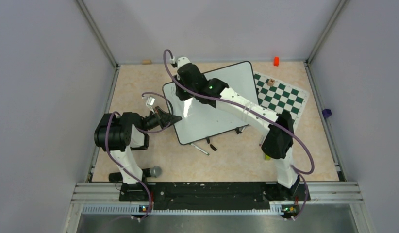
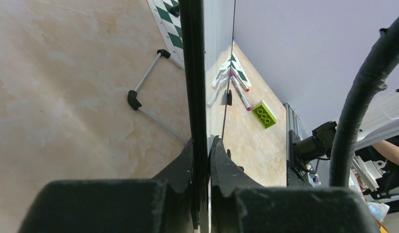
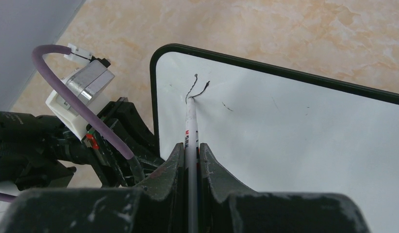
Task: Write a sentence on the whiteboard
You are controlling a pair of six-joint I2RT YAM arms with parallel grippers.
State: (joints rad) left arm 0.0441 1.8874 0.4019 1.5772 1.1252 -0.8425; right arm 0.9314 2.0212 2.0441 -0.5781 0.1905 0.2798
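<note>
White marker [image 3: 190, 127], red print unreadable, pinched in right fingers [image 3: 174, 162], touches two dark strokes [image 3: 192, 86]; left fingers [image 2: 185, 165] clamp whiteboard [image 3: 285, 145] edge.

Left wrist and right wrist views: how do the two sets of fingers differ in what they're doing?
The left fingers clamp the whiteboard by its black rim; the right fingers clamp a white marker. The left fingers sit at the board's side, the right fingers over its face, with the marker tip touching beside a few dark strokes. Both sets are shut on something.

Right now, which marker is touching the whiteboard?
The marker in the right gripper, tip on the whiteboard; the other markers lie on the table.
</note>
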